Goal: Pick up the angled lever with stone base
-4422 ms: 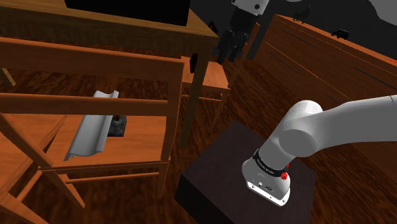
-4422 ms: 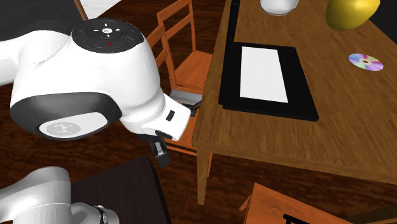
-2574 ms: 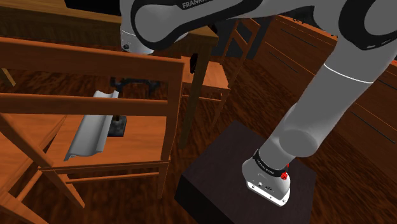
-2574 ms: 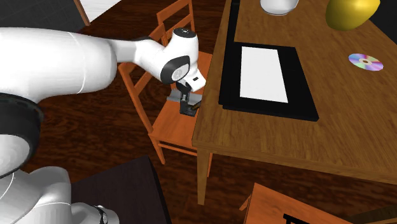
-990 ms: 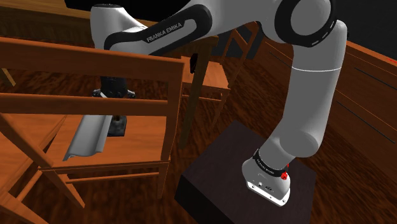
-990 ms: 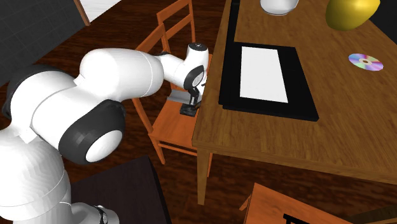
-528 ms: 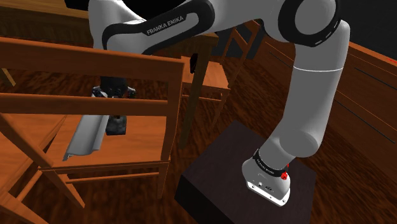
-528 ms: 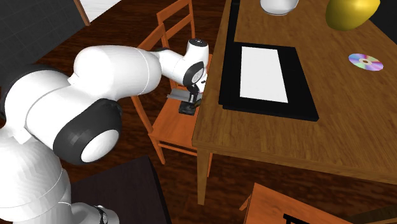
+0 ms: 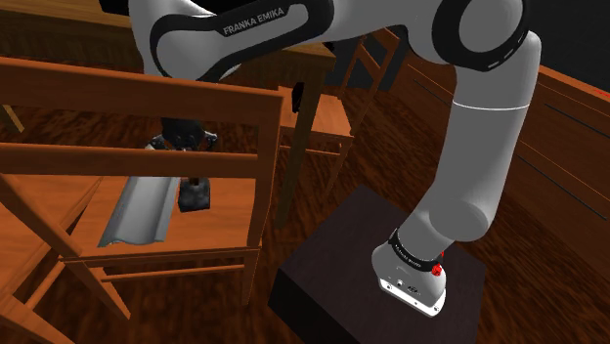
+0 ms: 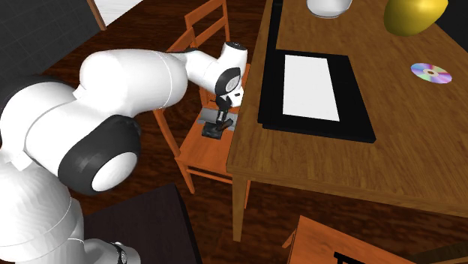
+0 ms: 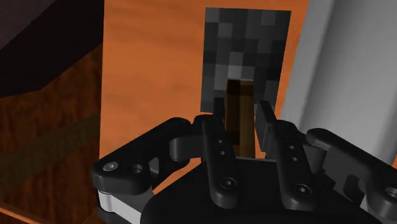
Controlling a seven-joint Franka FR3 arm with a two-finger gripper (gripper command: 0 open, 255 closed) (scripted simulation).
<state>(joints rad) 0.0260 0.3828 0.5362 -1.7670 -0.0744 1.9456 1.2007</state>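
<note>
Gripper (image 11: 240, 130): narrow, clamped on the lever's brown stick (image 11: 240, 113). In the wrist view both fingers (image 11: 215, 141) press against the stick, one on each side.

Lever (image 9: 193, 192): held by the stick, with its mottled grey stone base (image 11: 245, 57) at the far end, beyond the fingertips. In the shoulder view the base hangs tilted under the gripper, over the seat (image 9: 217, 227) of the orange wooden chair (image 10: 196, 45). Contact between base and seat cannot be determined. In the second exterior view the base (image 10: 215, 129) lies above the middle of the seat, near the table edge.

Grey channel (image 9: 142, 207): a long pale trough-shaped piece lying on the same seat, just beside the base. In the wrist view it runs alongside the base and the gripper.

Arm (image 9: 479, 127): rises from the dark stand (image 9: 332, 256) and arches over to the shoulder view's left, then down to the chair. A slat (image 9: 137, 161) of the same chair crosses in front of the gripper in that view.

Table (image 10: 315, 169): wooden, beside the chair. It carries a black pad with a white sheet (image 10: 313, 86) and a disc (image 10: 431, 73).
</note>
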